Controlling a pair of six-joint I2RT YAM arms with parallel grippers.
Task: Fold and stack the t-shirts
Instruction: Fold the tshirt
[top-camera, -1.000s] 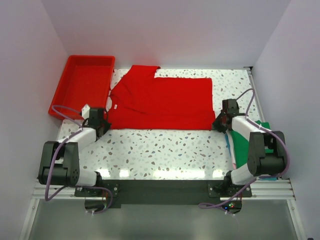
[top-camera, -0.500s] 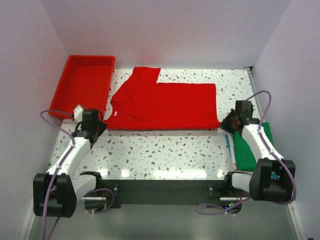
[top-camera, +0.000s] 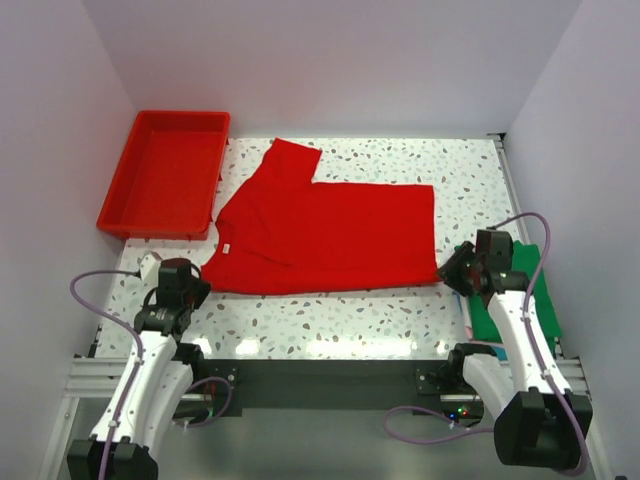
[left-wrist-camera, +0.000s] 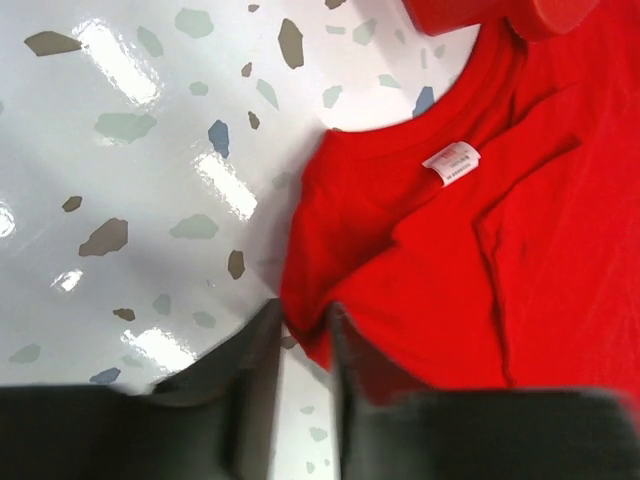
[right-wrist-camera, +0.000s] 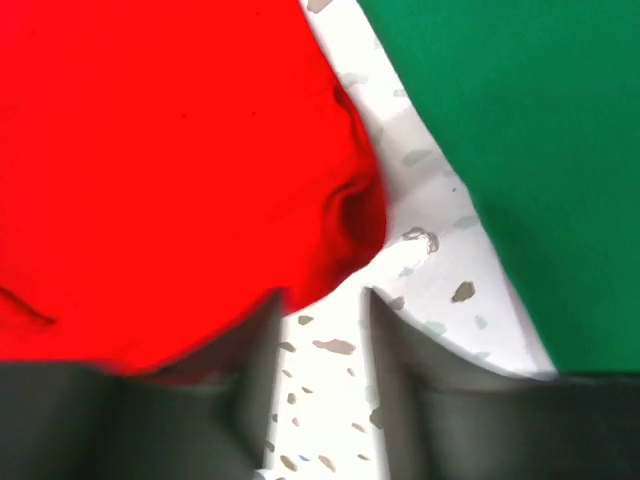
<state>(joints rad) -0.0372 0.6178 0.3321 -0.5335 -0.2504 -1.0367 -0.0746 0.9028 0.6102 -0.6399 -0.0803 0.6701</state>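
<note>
Left claw (left-wrist-camera: 302, 335): letting go of the red t-shirt (top-camera: 330, 230). A small tuck of its shoulder edge lies loose between the fingers, and the jaws stand nearly together.
Neck label (left-wrist-camera: 452, 163): ahead of the left claw and off to its right, face up. This shows the collar end is on this claw's side.
Right claw (right-wrist-camera: 320, 320): the red hem corner lies just ahead of it and runs against one finger, with bare table (right-wrist-camera: 330, 400) showing between the jaws. From this close, blurred view I cannot tell whether it grips the cloth or only rests beside it.
Red t-shirt's place: spread flat between the two claws, reaching away from both. One sleeve sticks out on the far side.
Why held so: probably a claw at each near corner kept the cloth stretched and smooth, so a fold could be laid cleanly.
Green t-shirt (right-wrist-camera: 520, 150): already folded, lying beside the right claw on its outer side. A strip of table keeps it apart from the red cloth, and it is likely the base of the stack.
Tray (top-camera: 165, 175): ahead of the left claw, beyond the collar, and seemingly not involved.
Progress: the red shirt is partly folded.
Risk: if the right corner is loose, the hem will wrinkle.
</note>
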